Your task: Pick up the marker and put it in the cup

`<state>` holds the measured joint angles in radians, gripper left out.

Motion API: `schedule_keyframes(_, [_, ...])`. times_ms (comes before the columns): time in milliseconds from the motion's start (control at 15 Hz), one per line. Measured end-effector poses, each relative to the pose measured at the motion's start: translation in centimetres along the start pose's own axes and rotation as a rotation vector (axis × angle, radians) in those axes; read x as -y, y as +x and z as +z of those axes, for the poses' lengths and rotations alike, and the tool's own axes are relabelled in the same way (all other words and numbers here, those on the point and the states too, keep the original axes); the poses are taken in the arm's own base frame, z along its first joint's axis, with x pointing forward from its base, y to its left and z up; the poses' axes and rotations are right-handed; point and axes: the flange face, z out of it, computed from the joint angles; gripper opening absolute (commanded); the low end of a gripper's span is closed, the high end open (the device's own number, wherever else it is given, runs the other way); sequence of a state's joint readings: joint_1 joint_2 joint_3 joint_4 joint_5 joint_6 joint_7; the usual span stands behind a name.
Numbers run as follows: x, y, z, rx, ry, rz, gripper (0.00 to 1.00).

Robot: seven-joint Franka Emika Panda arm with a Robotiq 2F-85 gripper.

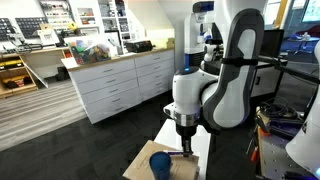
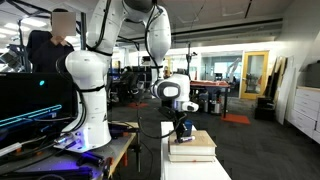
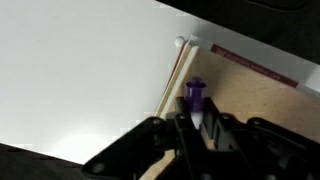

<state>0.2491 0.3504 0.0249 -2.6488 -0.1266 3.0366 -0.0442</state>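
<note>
Bright overhead room light; wrist view soft, with glaring white surface.

My gripper point(image 3: 197, 128) is hanging over the book point(image 3: 250, 95), and the marker point(image 3: 194, 96) is sitting between my fingers, pinched from both sides. In an exterior view, the cup point(image 1: 160, 163) is resting on the book just beside and below me. The tabletop point(image 3: 80, 70) is lying under the book.

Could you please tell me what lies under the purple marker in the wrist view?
Under the slim purple marker, held in the gripper, shows a tan book beside a white surface. The gripper covers whatever lies below the marker's lower end.
</note>
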Motion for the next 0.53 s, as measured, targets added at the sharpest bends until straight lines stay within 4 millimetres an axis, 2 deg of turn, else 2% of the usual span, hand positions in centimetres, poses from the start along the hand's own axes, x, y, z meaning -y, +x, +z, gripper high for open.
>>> schedule_keyframes(533, [-0.8,1.4,-3.7,0.079,-0.018,0.031,0.05])
